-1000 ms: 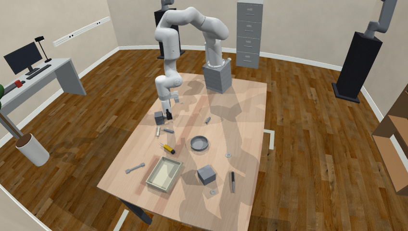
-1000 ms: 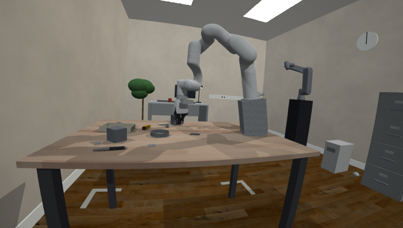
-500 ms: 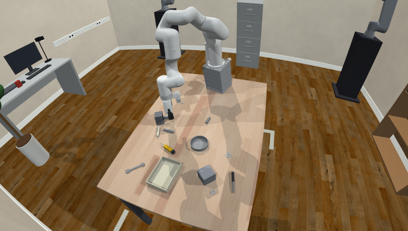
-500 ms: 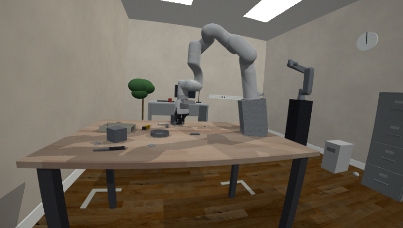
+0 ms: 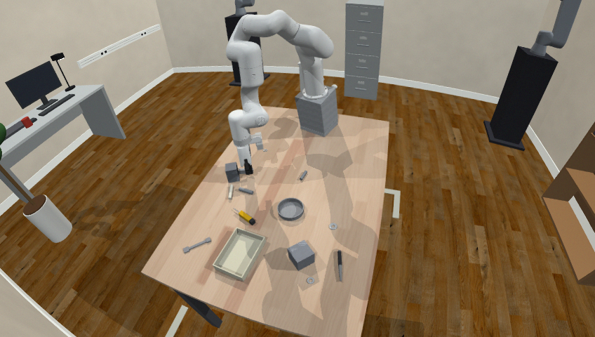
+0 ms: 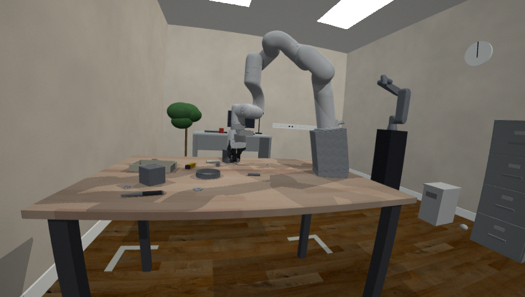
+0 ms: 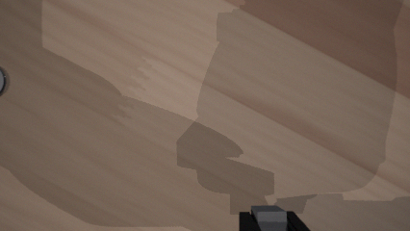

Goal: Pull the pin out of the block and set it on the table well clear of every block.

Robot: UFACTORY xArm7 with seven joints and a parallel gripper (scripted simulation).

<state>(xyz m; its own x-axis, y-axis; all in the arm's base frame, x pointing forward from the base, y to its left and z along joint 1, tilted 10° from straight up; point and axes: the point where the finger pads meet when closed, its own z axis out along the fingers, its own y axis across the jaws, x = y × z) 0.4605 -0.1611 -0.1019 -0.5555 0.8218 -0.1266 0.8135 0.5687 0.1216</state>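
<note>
The pin's block (image 5: pixel 231 172) is a small dark grey cube near the table's far left edge. My gripper (image 5: pixel 246 168) points down just right of it, close to the table top, and is shut on the pin. The pin (image 7: pixel 269 215) shows in the wrist view as a short grey piece between the black fingers at the bottom edge. I cannot tell whether its end is still inside the block's hole. In the exterior view the gripper (image 6: pixel 233 157) is low at the far side of the table. A second grey block (image 5: pixel 300 254) stands at the near middle.
Two short rods (image 5: pixel 230 191) (image 5: pixel 245 190) lie just in front of the gripper, and another rod (image 5: pixel 303 175) lies to the right. Nearer are a yellow tool (image 5: pixel 246 217), a round dish (image 5: pixel 290 208), a tray (image 5: pixel 240 258), a wrench (image 5: pixel 196 245), a pen (image 5: pixel 339 265) and washers (image 5: pixel 332 225). The arm's pedestal (image 5: pixel 316 112) stands at the back.
</note>
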